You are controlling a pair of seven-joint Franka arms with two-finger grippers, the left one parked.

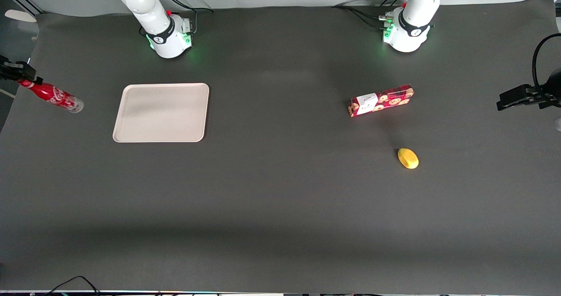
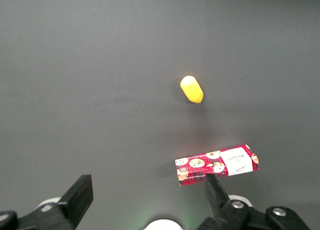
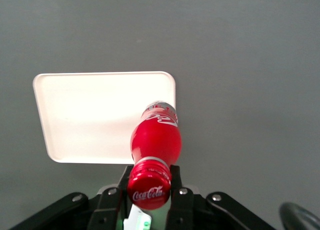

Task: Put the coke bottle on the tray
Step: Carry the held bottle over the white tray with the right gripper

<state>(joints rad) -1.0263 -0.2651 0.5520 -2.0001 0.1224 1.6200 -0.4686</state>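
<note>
- The gripper [image 1: 19,77] hangs in the air at the working arm's end of the counter [image 1: 280,208], right at the edge of the front view, clenched on the neck of the coke bottle [image 1: 55,97].
- The bottle is lifted off the counter and tilted, its red cap [image 3: 149,191] up at the gripper and its clear base pointing down and toward the tray [image 1: 162,112]. In the right wrist view the black fingers [image 3: 176,190] press on either side of the neck just under the cap, and the white script logo shows on the cap and low on the red body.
- The tray lies flat on the counter near the working arm's end, in front of that arm's base [image 1: 170,39]. It is beige, with rounded corners and a low rim. From the front the bottle is beside it and apart from it; from the wrist the base of the bottle overlaps one edge of the tray.
- A red cookie box [image 1: 381,101] lies flat toward the parked arm's end of the counter, slightly askew to the counter's edges.
- A small yellow oval thing [image 1: 408,158], perhaps a lemon, sits near the box and nearer the front camera, apart from it.
</note>
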